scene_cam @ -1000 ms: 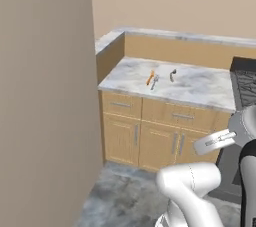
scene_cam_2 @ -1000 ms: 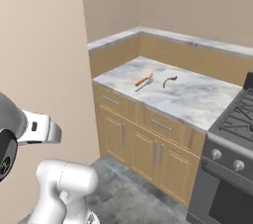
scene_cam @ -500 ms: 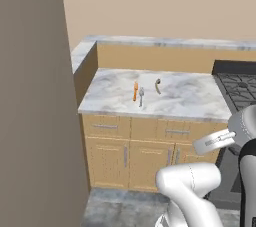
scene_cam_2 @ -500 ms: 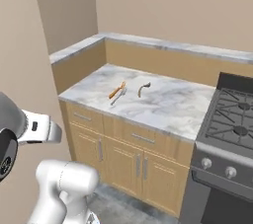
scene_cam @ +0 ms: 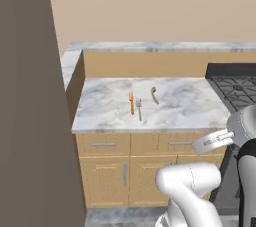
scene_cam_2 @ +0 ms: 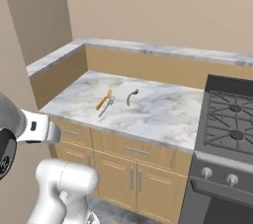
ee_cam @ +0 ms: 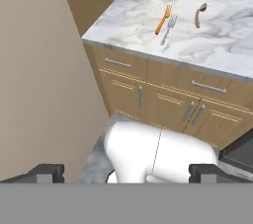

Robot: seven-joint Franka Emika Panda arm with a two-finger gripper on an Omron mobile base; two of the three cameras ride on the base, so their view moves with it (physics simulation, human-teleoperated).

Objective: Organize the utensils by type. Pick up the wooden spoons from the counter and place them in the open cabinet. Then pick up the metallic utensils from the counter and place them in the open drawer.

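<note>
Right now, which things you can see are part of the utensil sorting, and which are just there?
Part of the job:
- orange-brown utensil
- silver fork beside it
- curved brown spoon
- marbled counter they lie on

Just there:
- stove
- closed lower cabinet doors
- tall panel at the counter's end

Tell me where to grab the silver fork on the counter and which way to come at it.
Grip the fork around the middle of its thin handle, coming straight down from above. It lies flat on the counter, so a side approach gets no purchase. An orange utensil lies close alongside near the tines, so I would set the hand across the handle's lower half, where there looks to be more room.
</note>
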